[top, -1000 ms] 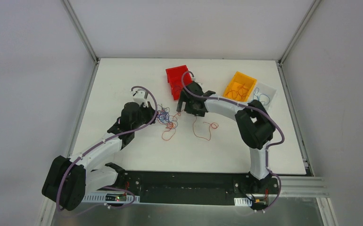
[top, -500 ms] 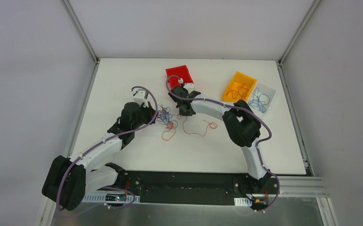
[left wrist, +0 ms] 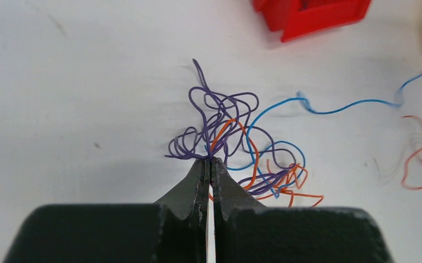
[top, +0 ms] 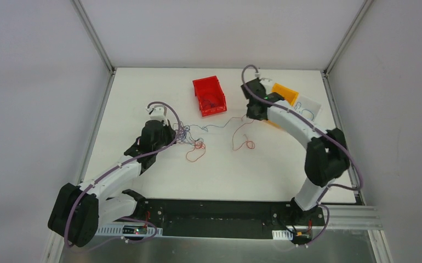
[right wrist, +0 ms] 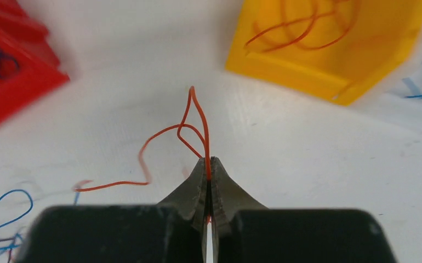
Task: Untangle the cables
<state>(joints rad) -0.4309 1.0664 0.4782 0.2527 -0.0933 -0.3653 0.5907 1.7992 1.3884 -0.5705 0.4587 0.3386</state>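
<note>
The cables form a tangle of purple, blue and red-orange wires on the white table left of centre. My left gripper is shut on the purple strands at the tangle's left edge. My right gripper is shut on one red-orange cable, which trails down to a loose curl on the table. A blue cable runs out from the tangle to the right. Another red-orange loop lies just in front of the tangle.
A red bin with dark wires stands at the back centre. A yellow bin holds red-orange wires, partly behind my right arm. A pale bin beside it holds blue wires.
My right gripper has shut on the red-orange cable and swung right and back toward the yellow bin, drawing that cable away from the tangle. The blue strand has stretched out. The left gripper stays shut.
</note>
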